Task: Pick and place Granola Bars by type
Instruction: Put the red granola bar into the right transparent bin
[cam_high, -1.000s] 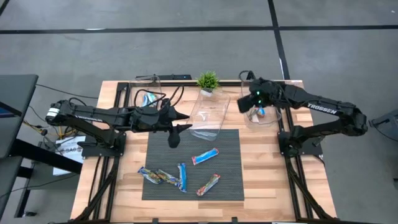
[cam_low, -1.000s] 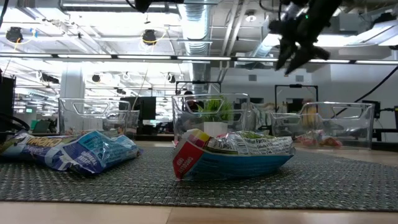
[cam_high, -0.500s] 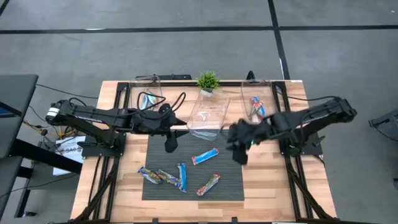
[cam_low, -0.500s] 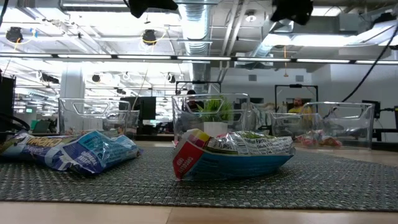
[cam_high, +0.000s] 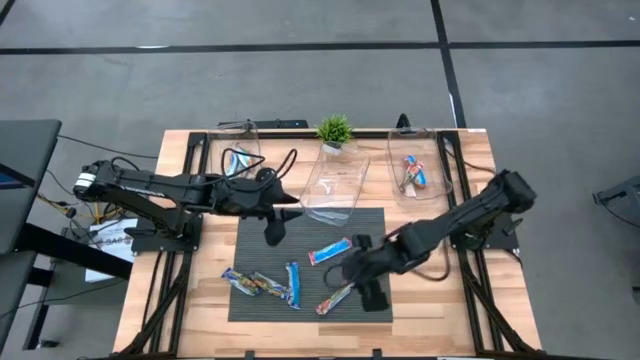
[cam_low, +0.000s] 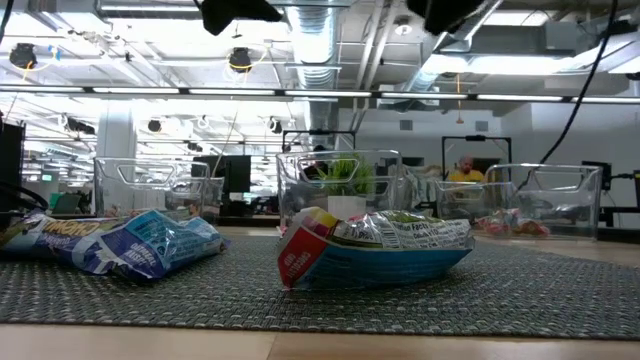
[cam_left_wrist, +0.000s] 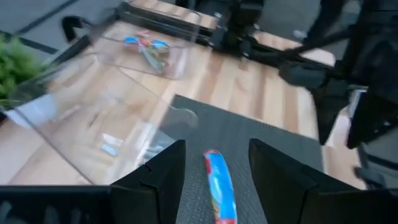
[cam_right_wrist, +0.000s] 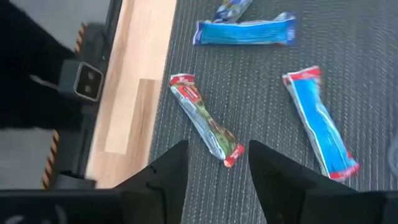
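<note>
Several granola bars lie flat on the dark mat. In the high view these are a blue bar (cam_high: 330, 251), a multicoloured bar (cam_high: 335, 297), another blue bar (cam_high: 293, 283) and a blue-and-white pair (cam_high: 250, 283). My right gripper (cam_high: 362, 285) hangs open above the mat beside the multicoloured bar (cam_right_wrist: 205, 127), touching nothing. My left gripper (cam_high: 273, 227) is open above the mat's far left part, with the blue bar (cam_left_wrist: 217, 183) showing between its fingers farther off. More bars lie in the left tub (cam_high: 240, 157) and the right tub (cam_high: 413, 172).
Three clear tubs stand along the far side; the middle tub (cam_high: 335, 185) holds no bars that I can see. A small green plant (cam_high: 334, 129) stands behind it. Bare wood lies on either side of the mat (cam_high: 375, 230). A person (cam_low: 466, 170) shows in the room beyond.
My right arm has swung from above the right tub toward the near edge and leftward, coming down over the mat beside the multicoloured bar. The bars on the mat have not moved.
</note>
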